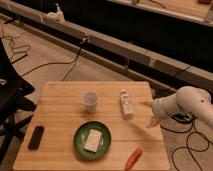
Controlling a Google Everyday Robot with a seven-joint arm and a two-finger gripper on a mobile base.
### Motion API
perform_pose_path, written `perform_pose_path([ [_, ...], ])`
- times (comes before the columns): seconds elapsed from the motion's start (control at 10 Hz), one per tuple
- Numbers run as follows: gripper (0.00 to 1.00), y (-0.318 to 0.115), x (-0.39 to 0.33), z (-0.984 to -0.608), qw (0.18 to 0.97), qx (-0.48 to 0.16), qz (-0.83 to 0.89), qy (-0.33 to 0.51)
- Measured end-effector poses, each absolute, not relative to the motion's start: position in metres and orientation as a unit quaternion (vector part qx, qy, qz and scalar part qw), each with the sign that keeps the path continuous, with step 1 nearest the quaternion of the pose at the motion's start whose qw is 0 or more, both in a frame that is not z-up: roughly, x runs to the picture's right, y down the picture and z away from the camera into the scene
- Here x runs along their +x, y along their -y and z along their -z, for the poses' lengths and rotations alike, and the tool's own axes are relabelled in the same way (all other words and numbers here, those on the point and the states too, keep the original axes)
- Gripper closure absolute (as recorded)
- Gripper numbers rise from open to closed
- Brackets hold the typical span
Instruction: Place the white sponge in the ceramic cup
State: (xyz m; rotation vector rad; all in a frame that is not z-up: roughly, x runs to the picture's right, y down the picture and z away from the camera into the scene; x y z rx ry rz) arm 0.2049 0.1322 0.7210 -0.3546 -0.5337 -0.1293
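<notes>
Ceramic cup (pixel 90 101): upright, left of centre on your table (pixel 57 102).
White sponge (pixel 93 140): flat on the green plate (pixel 80 145), near the cup.
Gripper (pixel 151 122): at the table's right edge, well apart from both; it is part open and empty.

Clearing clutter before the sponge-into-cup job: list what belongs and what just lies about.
Job: flat off-white rectangular sponge; small white ceramic cup; gripper, at the table's right edge.
Lying about: round green plate; white labelled tube; orange tapered object; flat black device.

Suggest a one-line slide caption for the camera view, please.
Gripper at the right edge of the table, white sponge lying on the green plate, ceramic cup standing apart behind it.
</notes>
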Motion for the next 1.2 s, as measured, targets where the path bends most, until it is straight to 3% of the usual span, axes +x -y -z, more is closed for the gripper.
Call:
perform_pose_path([
  [0.7, 0.26, -0.153, 0.036, -0.687, 0.875, -0.201, 0.242, 0.368],
  [1.2, 0.26, -0.210, -0.058, -0.647, 0.788, -0.205, 0.385, 0.434],
])
